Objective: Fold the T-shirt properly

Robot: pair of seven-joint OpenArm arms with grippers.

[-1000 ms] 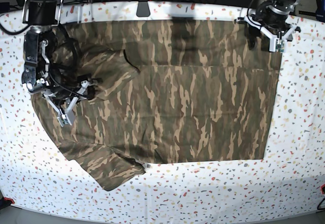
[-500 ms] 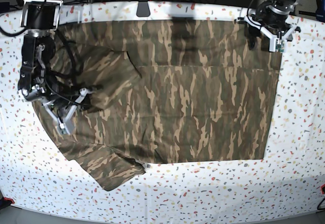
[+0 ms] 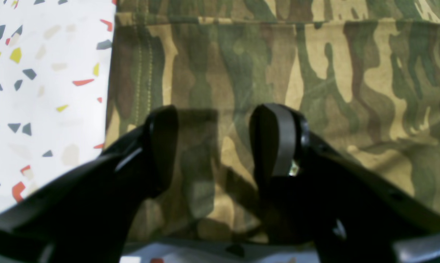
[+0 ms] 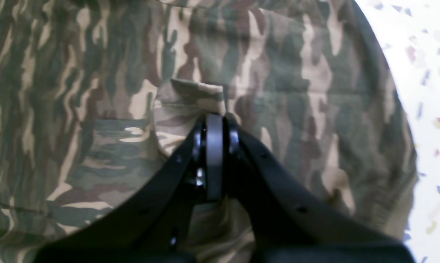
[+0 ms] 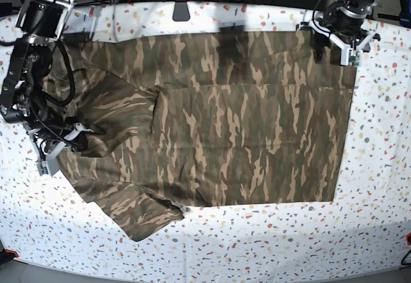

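The camouflage T-shirt (image 5: 244,129) lies spread over the table, its body flat toward the right and its left part rumpled. A sleeve (image 5: 144,214) sticks out at the lower left. My right gripper (image 5: 54,149) is at the shirt's left edge. The right wrist view shows this gripper (image 4: 214,122) shut on a pinched fold of the T-shirt (image 4: 190,98). My left gripper (image 5: 335,39) hovers over the shirt's far right corner. In the left wrist view that gripper (image 3: 216,142) is open, with nothing between the fingers (image 3: 278,142), just above the T-shirt (image 3: 314,73) near its stitched hem.
The white speckled tabletop (image 5: 257,244) surrounds the shirt on all sides, and it also shows as tabletop (image 3: 41,73) beside the hem. A small black object (image 5: 182,10) and cables sit along the back edge.
My right gripper has shut on the shirt's cloth and moved left and up, dragging the rumpled left part outward. The left arm has not moved.
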